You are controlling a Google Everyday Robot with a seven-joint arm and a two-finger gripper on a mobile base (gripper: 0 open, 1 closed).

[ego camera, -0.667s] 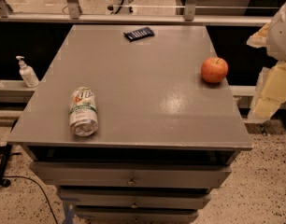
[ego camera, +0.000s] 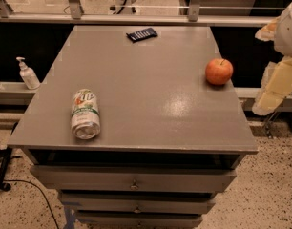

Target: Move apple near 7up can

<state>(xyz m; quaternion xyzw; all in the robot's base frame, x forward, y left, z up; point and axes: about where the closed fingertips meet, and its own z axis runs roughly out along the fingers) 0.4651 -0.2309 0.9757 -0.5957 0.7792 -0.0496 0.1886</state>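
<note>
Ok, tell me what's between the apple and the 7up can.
Nothing visible does: bare tabletop runs from the apple at the right edge to the 7up can front-left. The dark packet lies at the back, off that line. The gripper hangs off to the right, beside the apple.

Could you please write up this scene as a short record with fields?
surface: grey cabinet top, drawers below
apple: on top, near right edge
7up can: lying on its side, front left
dark flat object: back edge
pump bottle: ledge left of cabinet
hand: off cabinet's right side, apart from apple
apple to can: far apart
</note>
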